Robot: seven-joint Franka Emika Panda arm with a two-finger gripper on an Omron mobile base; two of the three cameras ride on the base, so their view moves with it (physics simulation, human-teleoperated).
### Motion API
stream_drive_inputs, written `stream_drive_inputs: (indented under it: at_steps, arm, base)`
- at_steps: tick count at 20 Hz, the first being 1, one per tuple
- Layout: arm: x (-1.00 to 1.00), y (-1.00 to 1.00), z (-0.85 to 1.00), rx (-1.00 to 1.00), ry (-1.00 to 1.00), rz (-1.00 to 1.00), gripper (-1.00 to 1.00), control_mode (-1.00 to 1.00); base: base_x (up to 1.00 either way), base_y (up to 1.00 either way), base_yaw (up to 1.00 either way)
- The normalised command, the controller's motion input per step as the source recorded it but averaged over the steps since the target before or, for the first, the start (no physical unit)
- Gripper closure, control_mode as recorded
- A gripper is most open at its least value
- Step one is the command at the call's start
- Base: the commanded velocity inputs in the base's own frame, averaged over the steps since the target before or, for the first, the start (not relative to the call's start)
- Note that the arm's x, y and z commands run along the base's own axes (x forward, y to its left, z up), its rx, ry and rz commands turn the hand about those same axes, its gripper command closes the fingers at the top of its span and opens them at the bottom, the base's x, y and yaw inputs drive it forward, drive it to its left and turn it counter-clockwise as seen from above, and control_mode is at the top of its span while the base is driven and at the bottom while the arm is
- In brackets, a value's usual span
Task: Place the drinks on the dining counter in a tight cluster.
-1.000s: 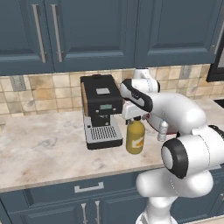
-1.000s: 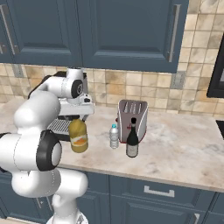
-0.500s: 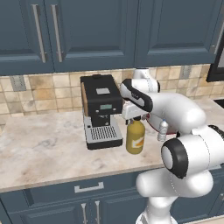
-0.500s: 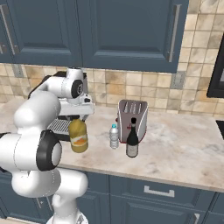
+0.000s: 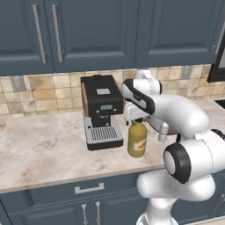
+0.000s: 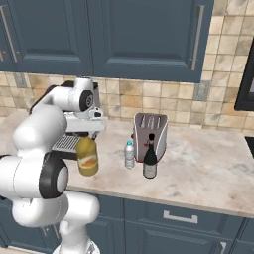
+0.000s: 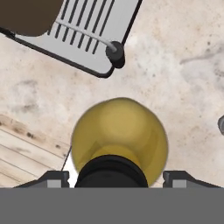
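Note:
The squat amber-yellow bottle (image 5: 137, 140) (image 6: 87, 156) (image 7: 118, 131) with a black cap is held above the beige counter beside the coffee machine. My gripper (image 5: 137, 120) (image 6: 87, 134) (image 7: 113, 178) comes straight down over it, one finger on each side of its neck, shut on it. To its right stand the small clear blue-capped bottle (image 6: 129, 155) and the slim dark wine bottle (image 6: 150, 161), both in front of the toaster. The dining counter is out of view.
A black coffee machine (image 5: 102, 110) with a metal drip tray (image 7: 83, 35) stands just left of the amber bottle. A silver toaster (image 6: 150, 134) sits behind the other two bottles. The tiled wall and dark blue cabinets (image 5: 88, 30) hang close above.
The fingers stay closed around the amber bottle's neck. The arm and the amber bottle have moved a little; the other two bottles stay where they were.

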Motion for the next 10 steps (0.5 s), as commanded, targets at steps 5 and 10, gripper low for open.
stream_drive_inputs:
  at_steps: [5,10]
  arm:
    - [-0.85,-0.17,0.05,0.00,-0.09,0.00,1.00,-1.00]
    - [-0.64,-0.29,0.31,0.00,-0.06,0.00,1.00,-1.00]
  base:
    - [0.00,0.00,0.00]
    - [0.00,0.00,0.00]
